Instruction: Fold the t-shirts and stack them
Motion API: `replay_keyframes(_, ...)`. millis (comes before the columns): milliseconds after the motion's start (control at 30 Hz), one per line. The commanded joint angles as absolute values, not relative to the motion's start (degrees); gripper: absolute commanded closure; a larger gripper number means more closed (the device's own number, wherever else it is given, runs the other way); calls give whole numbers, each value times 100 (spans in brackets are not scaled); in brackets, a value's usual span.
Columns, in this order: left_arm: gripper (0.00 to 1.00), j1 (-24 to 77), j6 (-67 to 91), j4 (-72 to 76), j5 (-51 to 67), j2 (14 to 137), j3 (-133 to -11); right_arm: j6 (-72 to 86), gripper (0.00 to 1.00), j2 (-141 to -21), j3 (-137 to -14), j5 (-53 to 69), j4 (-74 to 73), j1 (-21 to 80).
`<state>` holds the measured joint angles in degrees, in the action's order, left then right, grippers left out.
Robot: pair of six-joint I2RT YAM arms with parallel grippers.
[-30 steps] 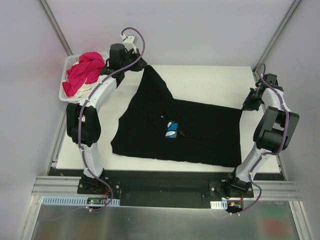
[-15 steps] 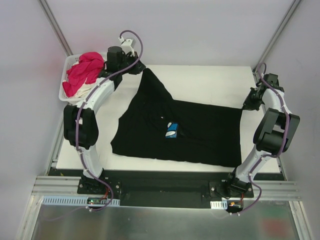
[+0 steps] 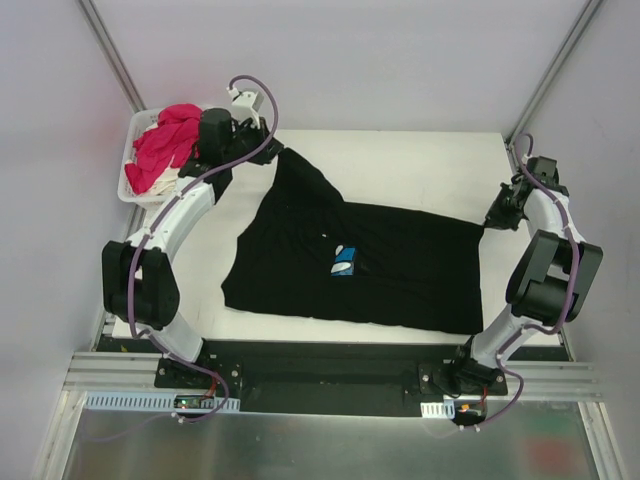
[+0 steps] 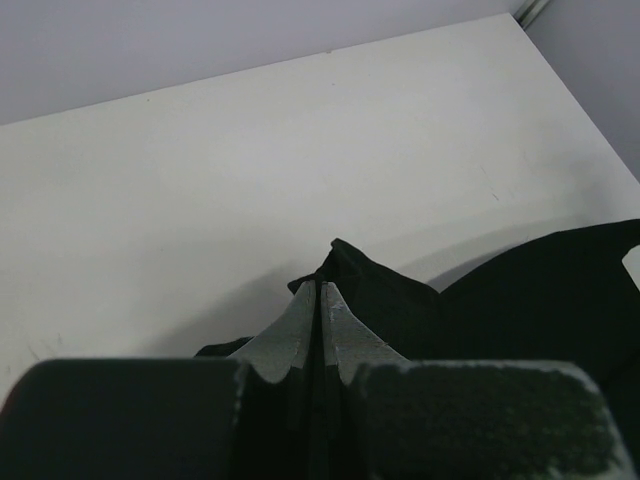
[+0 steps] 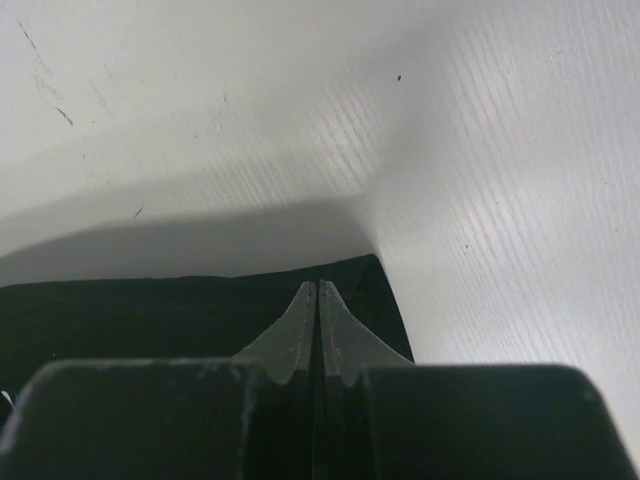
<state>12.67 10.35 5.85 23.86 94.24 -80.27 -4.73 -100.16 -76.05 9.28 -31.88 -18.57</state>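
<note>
White table inside pale grey walls, aluminium frame posts at the far corners. Arm bases sit on a black plate at the near edge. Black t-shirt lies spread across the middle of the table, mostly flat, near hem close to the near edge, small blue-and-white print face up near its centre. Right gripper is at the shirt's far right corner, low at the table; the right wrist view shows its fingers pressed together, pinching the black cloth edge between the tips. Left gripper is at the far left, jaws shut tight on a corner of the same shirt; that corner is pulled out into a long point towards the far left, and the left wrist view shows a bunched fold of black cloth sticking out past the closed tips, with bare table beyond. Shirt is stretched between the two pinched corners. At the far left corner, on the table, a white plastic basket holds a crumpled magenta-pink t-shirt on top of cream cloth. Left arm's wrist passes right beside the basket.
</note>
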Motion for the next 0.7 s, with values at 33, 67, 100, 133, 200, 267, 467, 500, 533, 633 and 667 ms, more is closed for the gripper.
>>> replay_keyframes(33,100,1230,730,976,2557,8807,-7534,-396,99,-9431,-7252,888,-2980,-1907)
replay_keyframes(67,100,1230,721,984,2549,8694,-7471,-378,99,-9326,-7199,888,-2953,-1907)
replay_keyframes(100,100,1230,721,1002,2566,8640,-7410,-369,99,-9264,-7085,879,-2936,-1907)
replay_keyframes(133,100,1230,703,1002,2566,8596,-7313,-360,99,-9211,-7032,862,-2918,-1907)
replay_keyframes(200,100,1230,677,1011,2540,8438,-7216,-360,99,-9071,-6961,791,-2909,-1907)
replay_keyframes(267,100,1230,642,1011,2540,8280,-7076,-378,99,-9000,-6865,747,-2918,-1916)
replay_keyframes(467,100,1230,615,1002,2523,7805,-6707,-308,99,-8745,-6627,589,-2927,-1916)
replay_keyframes(500,100,1230,598,993,2505,7744,-6654,-299,99,-8710,-6583,598,-2918,-1916)
replay_keyframes(533,100,1230,598,1002,2470,7630,-6540,-290,99,-8649,-6557,606,-2918,-1916)
replay_keyframes(633,100,1230,598,993,2452,7410,-6320,-281,99,-8570,-6443,598,-2927,-1916)
replay_keyframes(667,100,1230,615,993,2426,7366,-6267,-264,99,-8543,-6381,554,-2935,-1925)
